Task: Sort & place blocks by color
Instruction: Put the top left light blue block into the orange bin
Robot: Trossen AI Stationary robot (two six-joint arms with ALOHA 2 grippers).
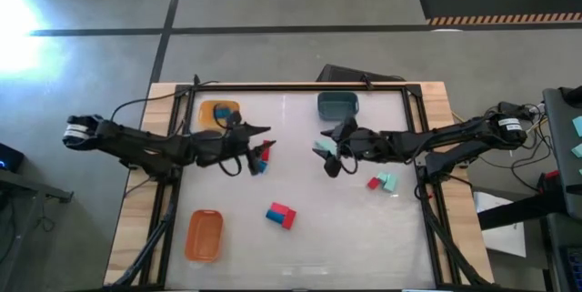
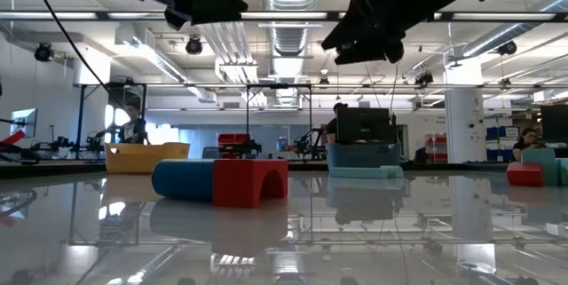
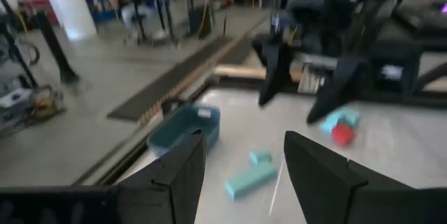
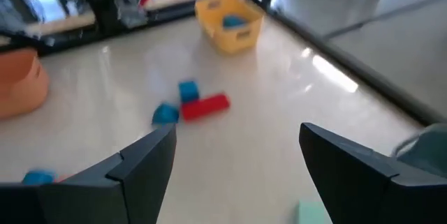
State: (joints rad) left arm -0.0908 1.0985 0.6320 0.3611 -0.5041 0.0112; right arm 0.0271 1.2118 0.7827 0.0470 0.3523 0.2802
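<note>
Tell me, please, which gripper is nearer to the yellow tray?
Left. The left gripper hangs just beside the yellow tray, on its inner side, fingers open. The right gripper, also open, is farther away, near the teal tray.

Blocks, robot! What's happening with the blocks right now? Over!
Left gripper open, empty, above table. Right gripper open, empty, mid-table. One blue block in yellow tray; other blocks loose on table. Nothing blocking.
</note>
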